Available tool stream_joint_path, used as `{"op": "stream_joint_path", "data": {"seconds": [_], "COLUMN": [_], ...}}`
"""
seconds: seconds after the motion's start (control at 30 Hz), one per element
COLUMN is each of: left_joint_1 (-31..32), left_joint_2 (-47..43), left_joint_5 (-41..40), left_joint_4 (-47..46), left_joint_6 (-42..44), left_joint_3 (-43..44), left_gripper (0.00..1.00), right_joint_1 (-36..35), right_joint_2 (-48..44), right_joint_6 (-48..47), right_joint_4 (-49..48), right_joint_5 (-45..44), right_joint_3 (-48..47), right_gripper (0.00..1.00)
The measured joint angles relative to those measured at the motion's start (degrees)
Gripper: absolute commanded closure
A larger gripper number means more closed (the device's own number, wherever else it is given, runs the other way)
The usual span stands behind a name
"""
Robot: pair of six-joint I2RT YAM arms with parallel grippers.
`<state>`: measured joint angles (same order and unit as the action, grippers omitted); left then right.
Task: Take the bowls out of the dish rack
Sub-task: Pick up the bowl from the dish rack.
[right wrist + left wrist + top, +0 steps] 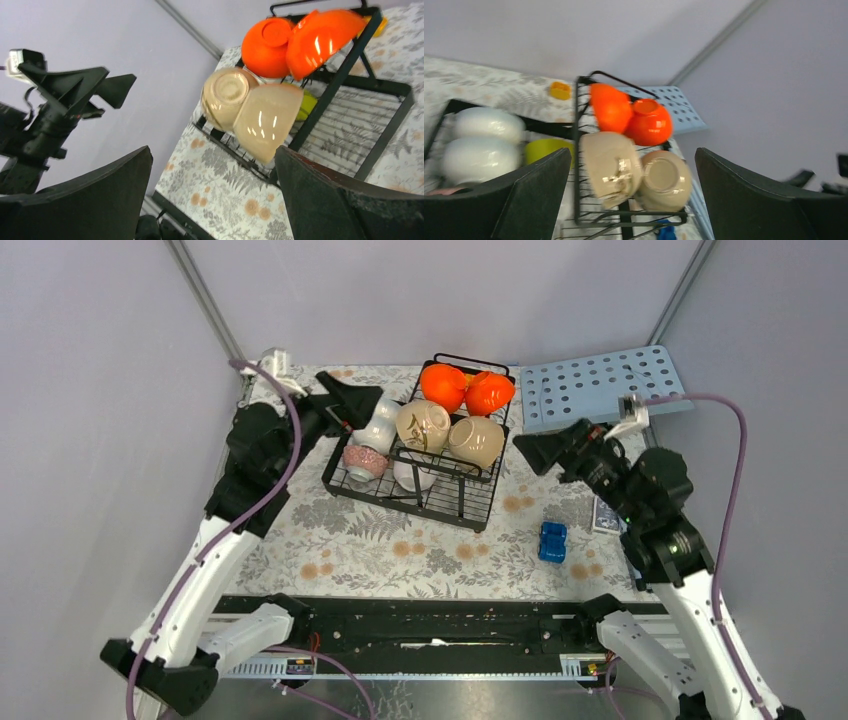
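Locate the large black wire dish rack [460, 502] near the table's far edge, loaded with small round bowls: glossy orange pair [443, 386] at its far side, cream pair [423, 426] in the raised basket, white bowls [380, 425] at its left. Treat as the approach step, apparently nothing unloaded yet. Note left gripper [358, 405] and right gripper [535, 452] spread wide, empty, flanking the rack. Next, bring one gripper's jaws over a bowl rim and close.
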<state>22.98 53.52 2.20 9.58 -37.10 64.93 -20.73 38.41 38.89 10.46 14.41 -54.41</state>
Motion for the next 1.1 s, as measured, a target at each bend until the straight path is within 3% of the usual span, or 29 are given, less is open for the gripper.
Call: {"op": "stream_joint_path", "data": {"seconds": [0.17,0.27,0.4,0.6,0.73,1.1], "left_joint_1": [8.63,11.74,12.63,12.70,10.88,11.30], "left_joint_2": [7.93,10.62,12.24,15.43,18.62,18.56], "left_joint_5": [0.52,1.64,4.20,7.08,11.50,22.86], "left_joint_4": [-1.53,-3.34,-5.95,-8.81,-11.78,-13.64], "left_joint_6": [2.69,4.22,5.38,6.12,5.16,6.10], "left_joint_3": [8.35,9.29,8.22,9.55,10.99,5.66], "left_gripper": [0.01,0.01,0.01,0.02,0.07,0.11], "right_joint_1": [-3.65,-5.40,-5.60,-5.64,-5.64,-5.64], "right_joint_2": [9.05,11.54,10.10,11.50,10.23,4.57], "right_joint_6": [-2.16,-2.60,-0.74,0.72,1.55,3.45], "right_joint_4": [4.17,3.06,-5.55,-9.64,-12.55,-14.58], "right_joint_5": [-6.32,-8.15,-6.97,-2.64,-2.73,-5.97], "right_joint_3": [-11.52,-12.94,-6.10,-3.93,-0.33,12.00], "right_gripper": [0.00,0.00,0.00,0.00,0.01,0.17]}}
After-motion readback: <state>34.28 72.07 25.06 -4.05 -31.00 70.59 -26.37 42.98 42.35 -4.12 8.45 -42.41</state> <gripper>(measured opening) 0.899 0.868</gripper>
